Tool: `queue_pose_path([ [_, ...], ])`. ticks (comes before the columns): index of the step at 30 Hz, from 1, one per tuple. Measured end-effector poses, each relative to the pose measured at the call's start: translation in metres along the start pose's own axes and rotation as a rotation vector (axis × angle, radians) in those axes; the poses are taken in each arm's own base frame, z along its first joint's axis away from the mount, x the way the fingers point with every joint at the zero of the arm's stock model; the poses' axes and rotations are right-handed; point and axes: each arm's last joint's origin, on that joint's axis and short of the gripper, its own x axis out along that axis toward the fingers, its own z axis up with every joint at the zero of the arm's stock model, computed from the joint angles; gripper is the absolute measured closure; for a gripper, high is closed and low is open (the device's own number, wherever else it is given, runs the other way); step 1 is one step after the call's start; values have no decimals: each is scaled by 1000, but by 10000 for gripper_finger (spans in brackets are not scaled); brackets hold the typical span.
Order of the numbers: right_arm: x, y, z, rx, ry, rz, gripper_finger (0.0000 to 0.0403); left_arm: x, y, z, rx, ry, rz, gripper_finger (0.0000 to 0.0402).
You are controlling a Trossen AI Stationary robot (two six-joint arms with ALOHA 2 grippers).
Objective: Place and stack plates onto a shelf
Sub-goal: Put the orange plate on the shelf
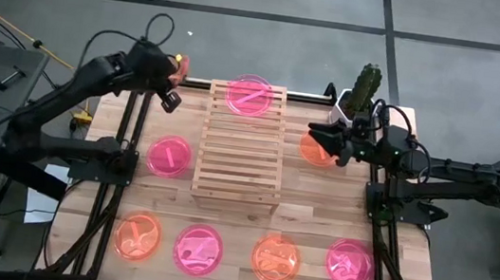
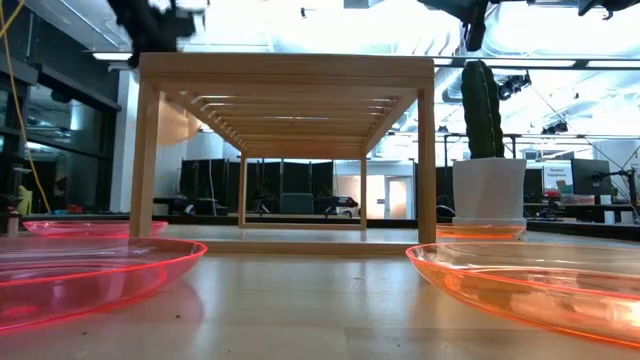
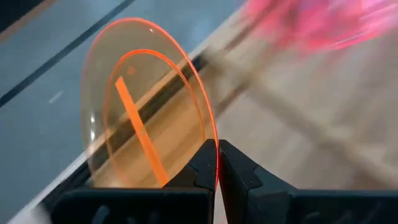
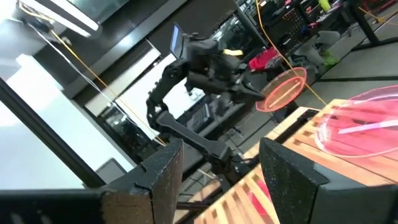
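The left gripper [image 3: 217, 163] is pinching an orange plate [image 3: 146, 102] by its rim, holding it raised near the shelf's [image 1: 240, 148] far left corner, probably for placing on the shelf; the right gripper [image 1: 319, 135] is waiting open over another orange plate [image 1: 311, 150] beside the shelf.

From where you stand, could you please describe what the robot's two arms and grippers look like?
Both arms are black and jointed, with looping black cables along them. The left gripper ends in two blocky matte-black fingers with angled tips. The right gripper has the same squared, dark, rough-textured fingers. A green light glows near the right arm's base.
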Motion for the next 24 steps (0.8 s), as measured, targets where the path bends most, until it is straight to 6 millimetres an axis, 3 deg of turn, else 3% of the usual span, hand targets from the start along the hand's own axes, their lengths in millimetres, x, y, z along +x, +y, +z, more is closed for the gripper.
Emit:
queue_pose_path([
  [5,0,1,1,-7,-7,6,208,-37,-32,21,79,-145,-223,401],
  [12,0,1,1,-39,-10,7,208,-55,-116,43,423,-172,-415,401],
  [18,0,1,1,-56,-10,7,208,-41,-188,37,884,-154,-390,401],
  [24,0,0,1,-67,-7,5,208,-16,-234,19,1152,-93,-318,401],
])
